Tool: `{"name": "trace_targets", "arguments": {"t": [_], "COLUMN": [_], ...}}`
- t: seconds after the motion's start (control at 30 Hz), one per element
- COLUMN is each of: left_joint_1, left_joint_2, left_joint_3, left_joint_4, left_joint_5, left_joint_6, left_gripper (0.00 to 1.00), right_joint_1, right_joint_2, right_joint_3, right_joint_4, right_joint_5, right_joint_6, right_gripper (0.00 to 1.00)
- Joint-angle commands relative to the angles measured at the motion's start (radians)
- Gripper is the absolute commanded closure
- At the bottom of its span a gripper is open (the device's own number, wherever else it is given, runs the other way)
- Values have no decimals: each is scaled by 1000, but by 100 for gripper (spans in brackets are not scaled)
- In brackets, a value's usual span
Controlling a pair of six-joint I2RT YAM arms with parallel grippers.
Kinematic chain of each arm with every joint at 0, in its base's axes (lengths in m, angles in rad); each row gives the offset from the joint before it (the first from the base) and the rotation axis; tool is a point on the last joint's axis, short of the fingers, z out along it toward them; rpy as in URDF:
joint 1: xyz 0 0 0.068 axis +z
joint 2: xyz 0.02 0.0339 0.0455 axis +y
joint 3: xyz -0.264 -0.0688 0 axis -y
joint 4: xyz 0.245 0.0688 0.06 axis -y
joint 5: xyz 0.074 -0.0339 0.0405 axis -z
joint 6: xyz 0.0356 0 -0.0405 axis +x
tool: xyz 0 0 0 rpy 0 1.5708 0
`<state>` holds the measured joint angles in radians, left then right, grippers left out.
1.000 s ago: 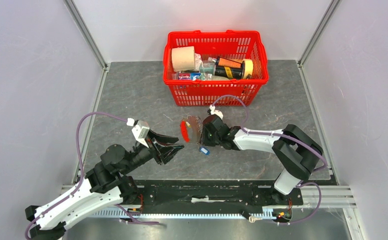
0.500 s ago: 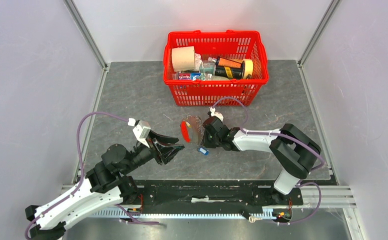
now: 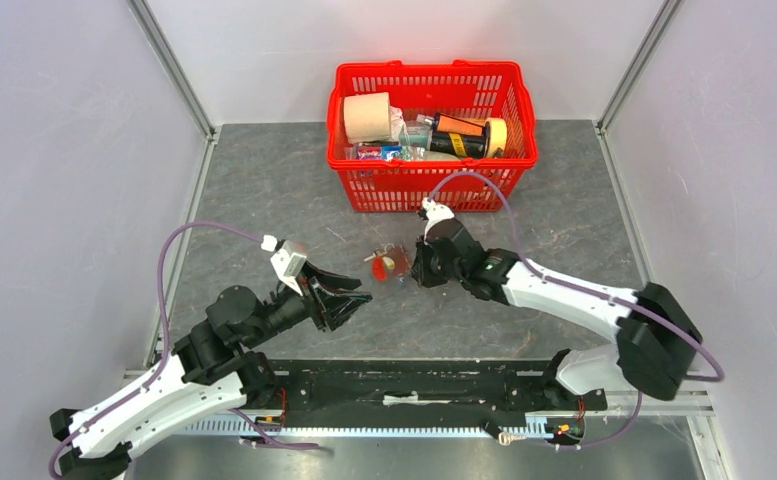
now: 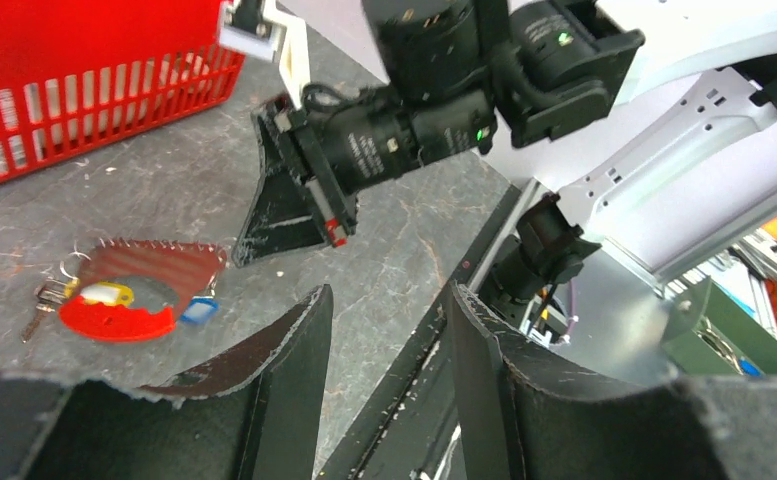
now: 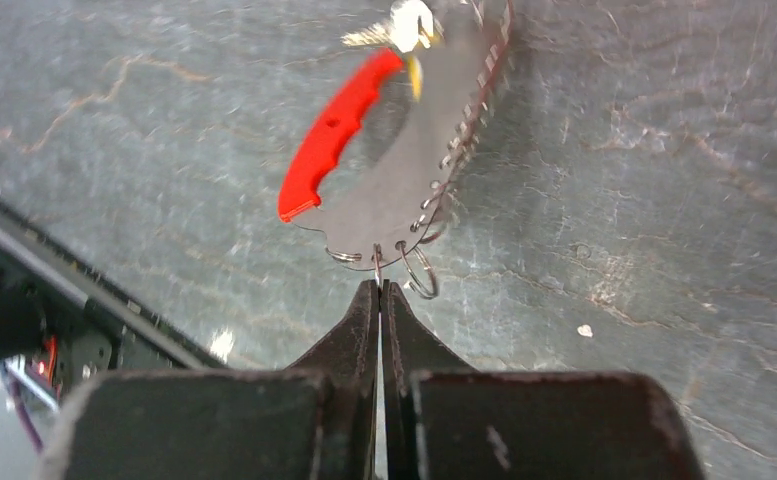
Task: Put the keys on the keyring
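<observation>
The keyring with a red strap [image 3: 389, 266] looks light and floppy. It hangs from the right gripper over the grey surface [image 3: 264, 190] just in front of the red plastic basket [image 3: 432, 186], with the small metal keys [image 4: 46, 300] at its left end. The right gripper [image 5: 378, 292] pinches a thin end loop, likely the best hold, and the left gripper [image 4: 389, 300] is part open and empty.

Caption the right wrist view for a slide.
Right gripper, shut, pinches a wire loop at the edge of the red-strapped keyring.
</observation>
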<state>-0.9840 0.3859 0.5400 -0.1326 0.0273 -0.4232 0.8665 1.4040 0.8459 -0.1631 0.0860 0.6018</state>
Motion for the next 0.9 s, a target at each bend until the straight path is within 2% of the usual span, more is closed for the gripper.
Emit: {"name": "trace_targets", "arguments": {"t": [0.0,0.2,0.4,0.53,0.87], "left_joint_1": [2,2,2,2,2], "left_joint_2": [15,59,67,76,152], "left_joint_3": [56,113,138,148,152], "left_joint_4": [37,47,94,117,205], "left_joint_5": [86,219,344,376,425], "left_joint_6": [-49,-77,-87,-111,-143], "left_gripper": [47,48,48,48,47], "right_joint_1": [-1,2,19,48,84], "right_joint_2": [-140,-225,-236,-236,-164], "right_joint_3": [94,293,458,531,695], "right_joint_4": [-138,-434,-681,-791,-898], "right_joint_5": [-135,-383,-629,-673,-764], "right_joint_6": [-230,-409,-521,-585,-657], "right_gripper": [100,100,100,100,100]}}
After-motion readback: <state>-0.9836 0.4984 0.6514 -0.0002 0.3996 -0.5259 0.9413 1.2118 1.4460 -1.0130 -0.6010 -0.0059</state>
